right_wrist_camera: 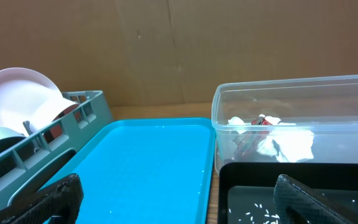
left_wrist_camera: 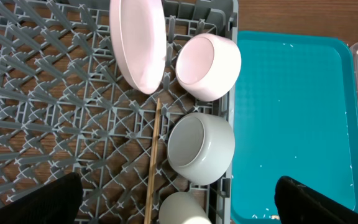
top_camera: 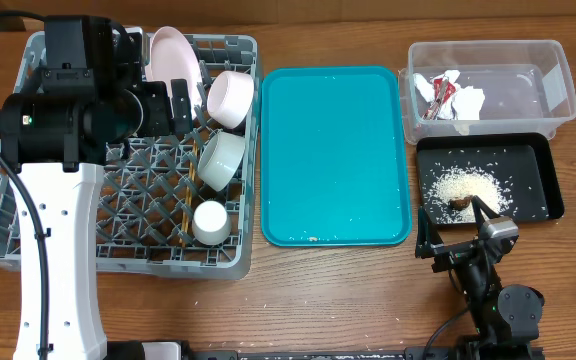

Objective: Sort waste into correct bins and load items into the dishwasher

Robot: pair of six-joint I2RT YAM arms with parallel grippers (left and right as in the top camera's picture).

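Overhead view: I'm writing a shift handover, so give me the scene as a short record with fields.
dish rack: holds plate, far bowl, near bowl, cup, chopsticks
clear tub: red wrapper, white tissue
black tray: rice grains, brown lump
teal tray: a few white specks only
left gripper: above the rack, fingers open, holding nothing
right gripper: at the black tray's near edge, fingers open, holding nothing

Pink plate (top_camera: 171,55) on edge, in grey rack (top_camera: 138,190)
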